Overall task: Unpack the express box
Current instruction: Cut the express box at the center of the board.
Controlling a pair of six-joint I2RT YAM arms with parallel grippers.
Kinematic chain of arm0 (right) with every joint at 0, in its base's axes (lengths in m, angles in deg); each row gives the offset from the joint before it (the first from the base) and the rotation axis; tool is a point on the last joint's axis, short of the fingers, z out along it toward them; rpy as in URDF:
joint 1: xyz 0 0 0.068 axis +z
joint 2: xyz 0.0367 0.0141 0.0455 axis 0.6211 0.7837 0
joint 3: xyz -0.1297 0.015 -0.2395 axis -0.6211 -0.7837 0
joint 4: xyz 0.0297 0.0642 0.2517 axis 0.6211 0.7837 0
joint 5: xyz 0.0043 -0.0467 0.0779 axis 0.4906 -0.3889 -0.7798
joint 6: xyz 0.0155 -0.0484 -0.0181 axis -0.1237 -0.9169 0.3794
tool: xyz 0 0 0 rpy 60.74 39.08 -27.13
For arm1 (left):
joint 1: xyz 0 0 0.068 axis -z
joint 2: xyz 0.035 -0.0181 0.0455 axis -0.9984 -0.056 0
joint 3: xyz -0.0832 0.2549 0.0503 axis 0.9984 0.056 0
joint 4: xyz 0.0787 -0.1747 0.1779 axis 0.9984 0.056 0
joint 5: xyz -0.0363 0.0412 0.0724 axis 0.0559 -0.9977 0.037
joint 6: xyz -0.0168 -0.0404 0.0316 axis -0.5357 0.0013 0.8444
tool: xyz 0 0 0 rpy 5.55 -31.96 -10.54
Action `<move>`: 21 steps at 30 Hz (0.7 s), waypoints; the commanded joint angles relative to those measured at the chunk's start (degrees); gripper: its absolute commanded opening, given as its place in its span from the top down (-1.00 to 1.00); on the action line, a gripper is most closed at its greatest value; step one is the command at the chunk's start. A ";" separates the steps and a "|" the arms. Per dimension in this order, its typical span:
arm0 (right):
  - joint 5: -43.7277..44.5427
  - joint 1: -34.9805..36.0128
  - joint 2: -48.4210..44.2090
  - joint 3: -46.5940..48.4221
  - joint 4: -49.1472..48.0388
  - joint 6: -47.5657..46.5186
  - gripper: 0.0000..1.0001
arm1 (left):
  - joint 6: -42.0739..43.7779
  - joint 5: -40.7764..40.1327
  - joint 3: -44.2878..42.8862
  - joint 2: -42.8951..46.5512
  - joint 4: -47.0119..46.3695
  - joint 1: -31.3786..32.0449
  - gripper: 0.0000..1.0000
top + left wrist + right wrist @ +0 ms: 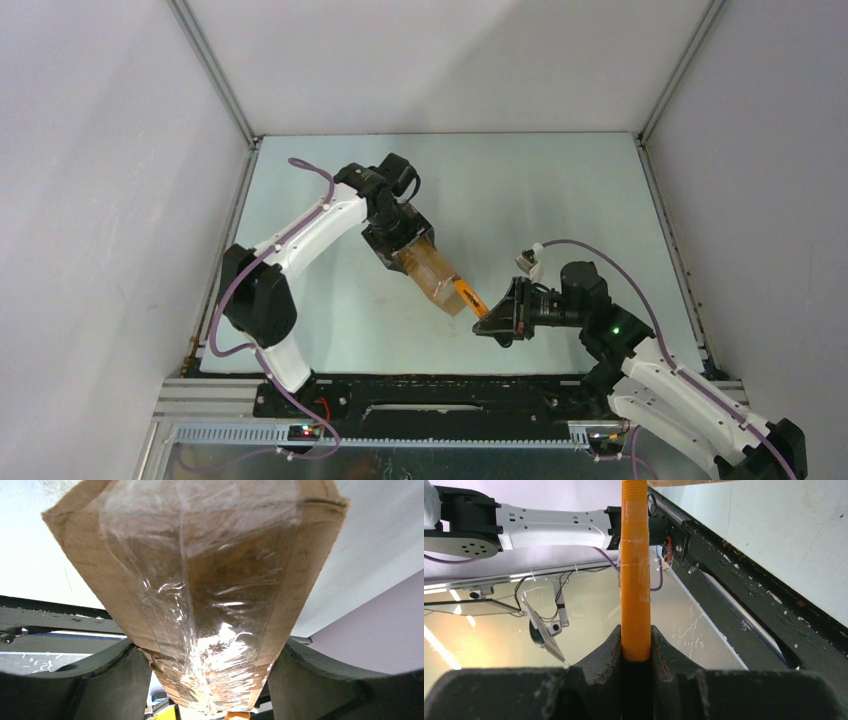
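Cardboard sealed; knife poised at the tape.
My left end effector (405, 242) is clamped round the small brown cardboard express box (436, 272), which is tilted above the pale worktop (560, 200); my right end effector (500, 315) is closed tight on the slim orange utility knife (468, 295), its tip at the box's lower end; the clear tape seam (200, 595) looks uncut, so I judge slitting, opening and emptying all remain.

Desk (560, 190): pale green-white matte top, with soft shadows falling across its middle. Silver frame rails (225, 250) run along the left, right and far edges, and white walls (420, 60) rise from them. A black base plate (440, 395) lies along the near edge, its paint chipped white in spots. The express box (435, 275) is over the desk's middle; can't tell whether it touches the desk.
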State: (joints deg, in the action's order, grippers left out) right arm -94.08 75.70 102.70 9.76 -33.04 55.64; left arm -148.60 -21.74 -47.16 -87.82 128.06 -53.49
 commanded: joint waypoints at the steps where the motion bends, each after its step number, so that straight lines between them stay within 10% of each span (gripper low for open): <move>1: -5.86 -0.10 2.10 3.50 -4.69 -2.05 1.00 | 0.58 1.72 0.38 -0.12 0.94 1.24 -0.01; 21: -7.43 -11.16 -0.38 4.98 2.04 -4.02 1.00 | 0.50 0.77 2.18 1.55 1.51 1.45 0.00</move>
State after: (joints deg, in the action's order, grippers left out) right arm -101.80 66.80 102.88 11.35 -28.93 52.45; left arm -149.27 -22.00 -46.79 -87.68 127.34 -52.92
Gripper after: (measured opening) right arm 0.225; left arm 0.746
